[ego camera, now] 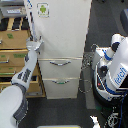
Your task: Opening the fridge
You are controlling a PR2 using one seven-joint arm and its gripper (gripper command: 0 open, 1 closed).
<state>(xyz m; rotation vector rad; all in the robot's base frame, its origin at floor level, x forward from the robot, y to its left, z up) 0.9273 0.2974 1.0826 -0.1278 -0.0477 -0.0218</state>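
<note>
pincer: at the left edge of the fridge's upper door, touching it, opening too blurred to tell | fridge: tall, smooth white box, centre frame (green sticker up top) | drawers: two, curved silver handles | cabinet: tan wood, left

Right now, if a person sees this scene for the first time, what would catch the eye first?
The tall white fridge with a small green sticker fills the middle. A grey and white robot arm rises from the lower left, its gripper at the fridge door's left edge. A tan wooden cabinet stands behind the arm.
</note>
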